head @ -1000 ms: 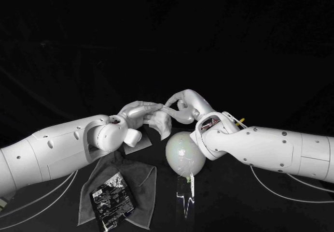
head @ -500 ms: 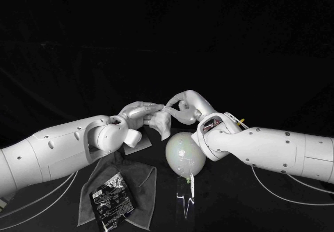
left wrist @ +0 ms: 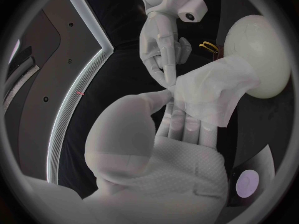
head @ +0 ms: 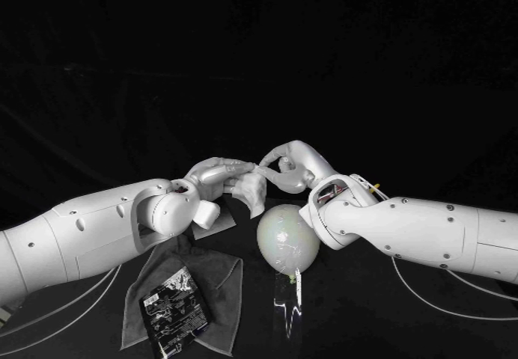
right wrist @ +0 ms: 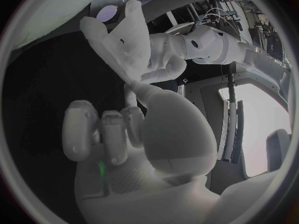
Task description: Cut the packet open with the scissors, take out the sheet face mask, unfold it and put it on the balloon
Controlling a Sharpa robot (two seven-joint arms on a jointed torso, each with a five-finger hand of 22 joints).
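Above the table, my left hand (head: 219,176) and right hand (head: 287,163) meet fingertip to fingertip. Both hold the folded white sheet mask (head: 253,197), which hangs down between them. In the left wrist view the mask (left wrist: 211,92) lies over my left hand's fingers (left wrist: 179,122), and my right hand (left wrist: 163,47) pinches its corner. The right wrist view shows the mask (right wrist: 117,37) beyond my right hand (right wrist: 121,134). The pale balloon (head: 286,238) stands just below the hands. The dark packet (head: 176,307) lies at the front left.
The packet rests on a grey cloth (head: 216,273) spread at the front left. A shiny clear piece (head: 290,301) sits under the balloon. Something yellow (head: 373,188) shows beside my right wrist. Thin cables (head: 442,288) trail on the black table under both arms.
My right forearm has drifted slightly to the right. Both hands hold the mask in nearly the same place as before.
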